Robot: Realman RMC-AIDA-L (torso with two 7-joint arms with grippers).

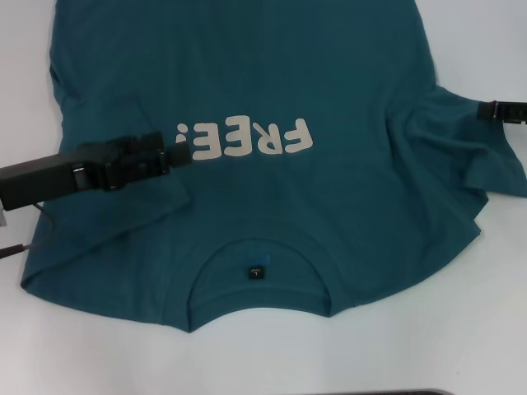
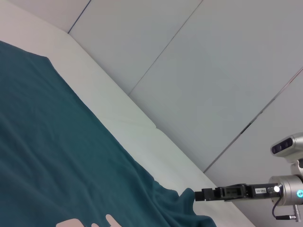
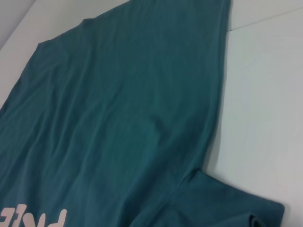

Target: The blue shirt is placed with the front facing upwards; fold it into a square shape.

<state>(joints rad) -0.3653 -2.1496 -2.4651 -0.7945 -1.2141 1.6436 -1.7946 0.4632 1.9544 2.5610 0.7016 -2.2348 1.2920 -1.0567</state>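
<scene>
Blue shirt (image 1: 272, 90): lies front up on the white table (image 1: 461, 346), collar nearest the robot at 6 o'clock, hem running off at 12 o'clock.
Lettering (image 1: 247, 141): cream "FREE!" across the chest, upside down from the head view.
Neck label (image 1: 257, 271): small dark tag inside the collar.
Left sleeve: folded inward over the body at about 8 o'clock, its edge lying beneath the left arm.
Left gripper (image 1: 179, 152): reaches in from 9 o'clock, tip over the "!" — jaws are open, above the table, and they pinch no cloth.
Right gripper (image 1: 486, 111): at 3 o'clock, at the rumpled right sleeve (image 1: 461, 140) — jaw state cannot be told.
</scene>
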